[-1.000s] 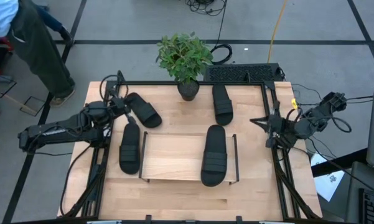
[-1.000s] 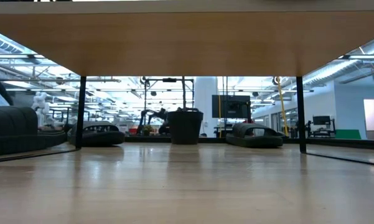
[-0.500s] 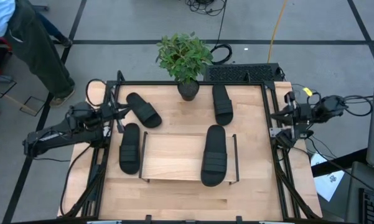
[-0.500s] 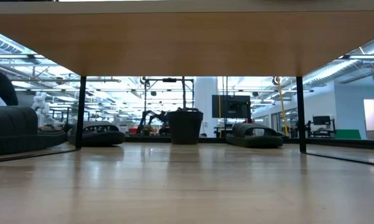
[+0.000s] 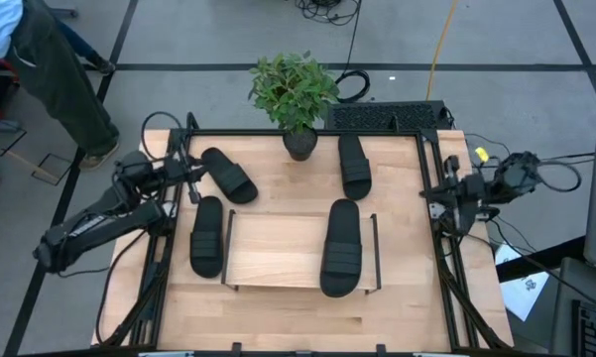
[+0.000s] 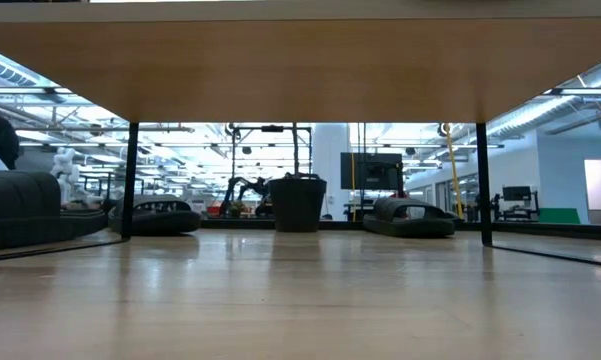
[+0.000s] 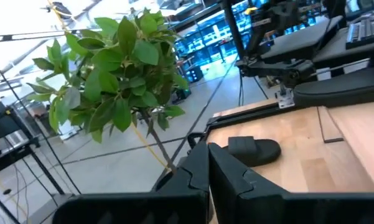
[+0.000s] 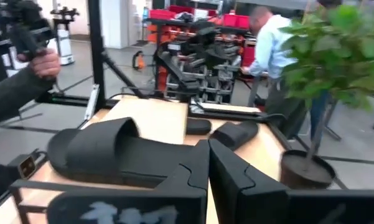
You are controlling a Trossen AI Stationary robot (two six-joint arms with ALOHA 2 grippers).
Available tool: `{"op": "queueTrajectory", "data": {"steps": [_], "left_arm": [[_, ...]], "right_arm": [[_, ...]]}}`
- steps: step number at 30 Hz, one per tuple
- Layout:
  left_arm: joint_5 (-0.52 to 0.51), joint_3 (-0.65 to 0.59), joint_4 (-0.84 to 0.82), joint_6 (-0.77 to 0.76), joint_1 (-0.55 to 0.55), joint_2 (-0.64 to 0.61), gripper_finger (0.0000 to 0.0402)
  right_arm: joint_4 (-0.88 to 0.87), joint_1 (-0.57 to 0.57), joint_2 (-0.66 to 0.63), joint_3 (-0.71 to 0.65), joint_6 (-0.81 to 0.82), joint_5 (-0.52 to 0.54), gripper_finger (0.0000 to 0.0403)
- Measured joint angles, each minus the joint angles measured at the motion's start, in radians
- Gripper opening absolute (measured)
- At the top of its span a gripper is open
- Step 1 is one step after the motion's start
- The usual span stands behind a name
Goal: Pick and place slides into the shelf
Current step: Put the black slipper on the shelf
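Slides: four matte black slip-on sandals with wide ribbed straps, none moved over the last second; one point(image 5: 341, 247) lies on the shelf's right end, one point(image 5: 207, 235) on the worktop just beside the shelf's left end, one point(image 5: 228, 175) angled near the back left corner, one point(image 5: 354, 166) near the back, right of the plant
Shelf: low rack point(image 5: 278, 250) of light wood board with thin black wire end frames, mid-worktop, carrying a single slide
Left gripper: point(image 5: 190, 177) shut and empty at the worktop's left edge, near the angled slide but not touching it; over the last second the arm has swung back and folded nearer the frame
Right gripper: point(image 5: 434, 193) shut and empty at the right edge rail, well apart from every slide; it pulled outward, then came back to the rail
Potted plant: green leafy plant in a dark pot point(image 5: 298, 139) at the back edge, unmoved
Person: standing on the floor beyond the back left corner point(image 5: 50, 69)
Meaning: only the arms shifted; likely one slide placed and three left, and both grippers must open before any pick
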Motion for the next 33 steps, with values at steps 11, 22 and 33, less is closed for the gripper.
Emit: {"op": "queueTrajectory", "data": {"steps": [11, 22, 33], "left_arm": [[0.27, 0.0, 0.086, -0.098, 0.168, 0.096, 0.0005], [0.289, 0.0, 0.095, -0.098, 0.17, 0.096, 0.0005], [0.352, 0.0, 0.087, -0.1, 0.17, 0.096, 0.0005]], "right_arm": [[0.204, -0.005, 0.015, -0.152, -0.011, 0.048, 0.0], [0.373, -0.053, 0.06, -0.342, 0.012, -0.156, 0.0], [0.61, -0.215, 0.051, -0.404, -0.057, -0.215, 0.0]]}}
